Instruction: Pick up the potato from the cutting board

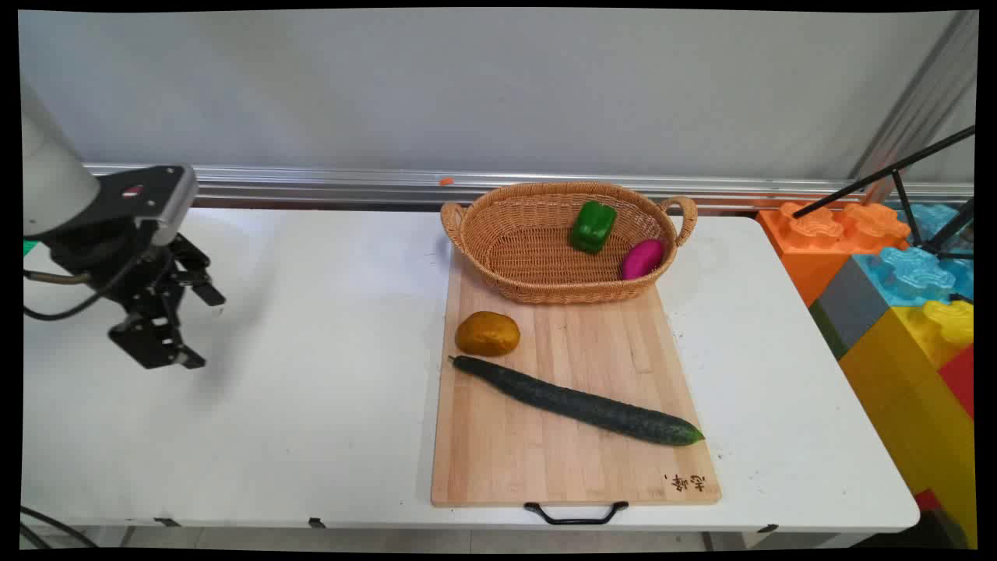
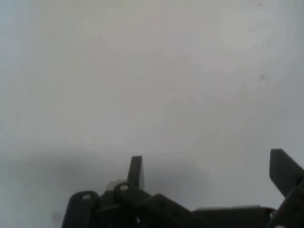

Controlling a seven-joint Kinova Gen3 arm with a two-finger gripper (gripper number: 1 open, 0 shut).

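My black gripper hangs over the bare left part of the white table, open and holding nothing. In the hand view the gripper shows two spread fingers with only plain white tabletop beyond them. Far to its right lies a wooden cutting board. On the board rest a brown potato and a long dark green cucumber. A wicker basket stands on the board's far end, holding a green bell pepper and a magenta eggplant-like vegetable.
Large orange, blue, yellow and grey toy blocks stand off the table's right edge, with a black tripod leg above them. A metal rail runs along the wall behind the table. The board's black handle overhangs the near edge.
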